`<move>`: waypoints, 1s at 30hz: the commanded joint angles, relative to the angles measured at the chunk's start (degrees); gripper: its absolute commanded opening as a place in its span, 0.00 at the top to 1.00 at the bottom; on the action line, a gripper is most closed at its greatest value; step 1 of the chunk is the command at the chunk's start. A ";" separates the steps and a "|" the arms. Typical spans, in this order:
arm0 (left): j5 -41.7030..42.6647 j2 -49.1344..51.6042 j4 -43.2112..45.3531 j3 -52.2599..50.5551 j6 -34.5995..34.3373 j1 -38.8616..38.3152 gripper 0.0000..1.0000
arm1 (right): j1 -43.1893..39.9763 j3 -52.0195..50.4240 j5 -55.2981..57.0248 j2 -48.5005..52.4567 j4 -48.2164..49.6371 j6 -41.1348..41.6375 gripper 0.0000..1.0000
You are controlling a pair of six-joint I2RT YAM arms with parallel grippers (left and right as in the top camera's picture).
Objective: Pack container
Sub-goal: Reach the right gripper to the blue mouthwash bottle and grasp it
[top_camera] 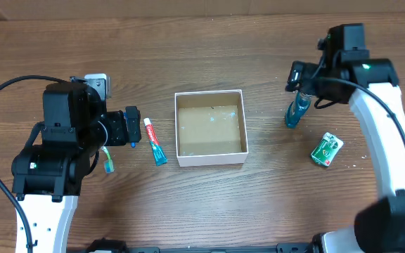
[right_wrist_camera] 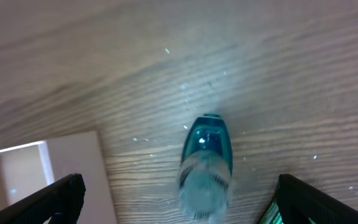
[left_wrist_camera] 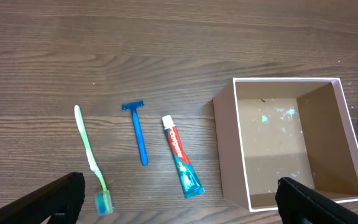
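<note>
Container [top_camera: 213,158]: square, shallow, white walls, brown cardboard floor with pale bluish flecks. It sits mid-bench [top_camera: 209,211], open side up, between the two arms.

Left jaws: released, spread wide. In the left wrist view the fingertips [left_wrist_camera: 48,202] sit at the bottom corners and the container [left_wrist_camera: 229,149] lies right of centre, well apart from them. The toothpaste tube [top_camera: 155,140] lies just left of the container, with the razor [left_wrist_camera: 137,134] and toothbrush [top_camera: 107,160] further left.

Right jaws: released, wide apart, hanging over a blue bottle [top_camera: 296,112] that stands right of the container. Neither fingertip touches it.

Left arm [top_camera: 55,154] comes from the near left, wrist aimed right at the container. Right arm [top_camera: 378,105] rises from the near right and bends left.
</note>
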 commanded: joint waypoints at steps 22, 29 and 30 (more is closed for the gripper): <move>1.01 -0.07 0.02 1.49 1.11 0.31 0.00 | -0.44 1.40 0.87 9.33 0.57 1.95 0.38; 1.01 -0.07 0.00 1.49 1.11 0.31 0.00 | -0.44 1.40 1.11 9.33 -0.11 1.95 0.37; 1.01 -0.07 0.00 1.49 1.11 0.31 0.00 | -0.44 1.40 1.22 9.33 -0.11 1.97 0.37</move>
